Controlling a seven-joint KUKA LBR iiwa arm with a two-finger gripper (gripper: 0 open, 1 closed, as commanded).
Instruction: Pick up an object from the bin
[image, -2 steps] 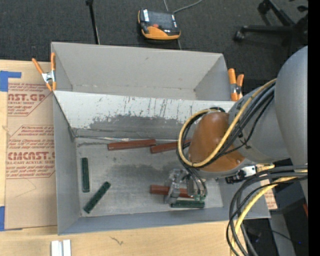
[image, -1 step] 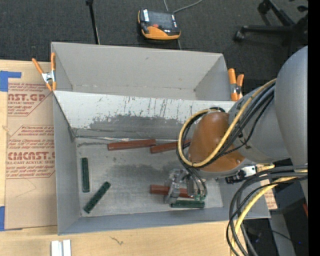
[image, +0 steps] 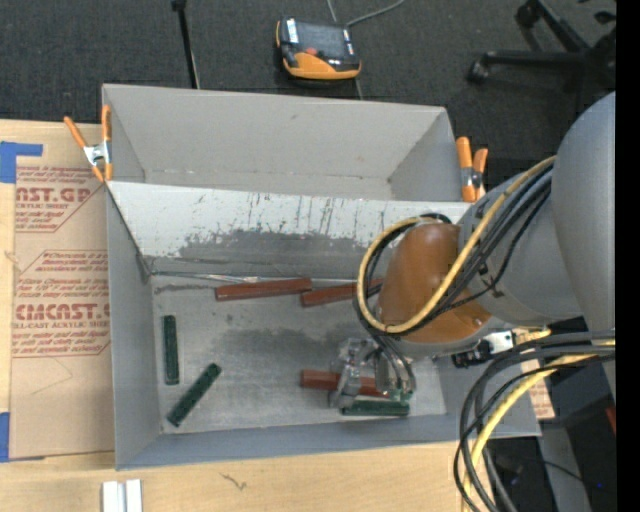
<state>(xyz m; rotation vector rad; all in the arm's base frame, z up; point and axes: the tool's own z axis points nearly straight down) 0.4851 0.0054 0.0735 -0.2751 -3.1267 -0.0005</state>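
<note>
My gripper (image: 376, 373) is low over the bin's front right corner, under the arm's orange cover. A short red-brown stick (image: 322, 380) lies on the floor, its right end running under the gripper. Just in front of the gripper, a dark green stick (image: 376, 407) lies flat along the front wall. From this view I cannot make out whether the gripper touches either stick.
Two longer red-brown sticks (image: 263, 290) (image: 328, 295) lie end to end near the back wall. At the left, one dark green stick (image: 171, 350) lies lengthwise and another (image: 194, 394) sits slanted near the front left corner. The arm and cables hang over the right side.
</note>
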